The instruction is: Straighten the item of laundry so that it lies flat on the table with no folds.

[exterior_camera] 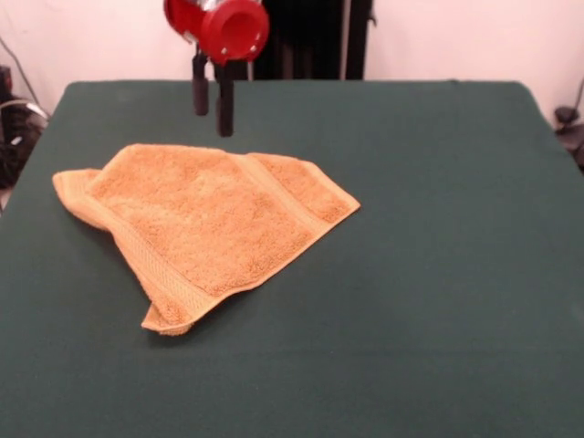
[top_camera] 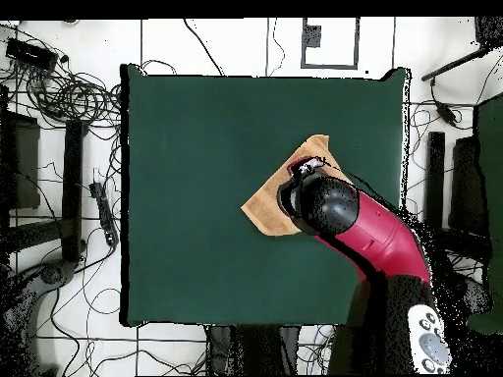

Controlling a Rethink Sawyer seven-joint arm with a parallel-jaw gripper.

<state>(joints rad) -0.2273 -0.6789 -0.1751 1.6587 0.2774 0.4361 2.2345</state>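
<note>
The item of laundry (exterior_camera: 205, 224), a golden-orange terry towel with woven border bands, lies crumpled and folded over itself on the left half of the table (exterior_camera: 438, 274). One corner points toward the near edge, another sticks out at the left. My gripper (exterior_camera: 213, 96) hangs above the towel's far edge, two black fingers (exterior_camera: 224, 109) apart with nothing between them, clear of the cloth. In the overhead view the red arm (top_camera: 368, 236) covers most of the towel (top_camera: 265, 211); only its left part and a corner show.
Dark green cloth covers the table (top_camera: 196, 196) out to all edges. Cables and equipment (top_camera: 59, 88) lie on the floor beside the table. A black stand (exterior_camera: 310, 36) rises behind the far edge.
</note>
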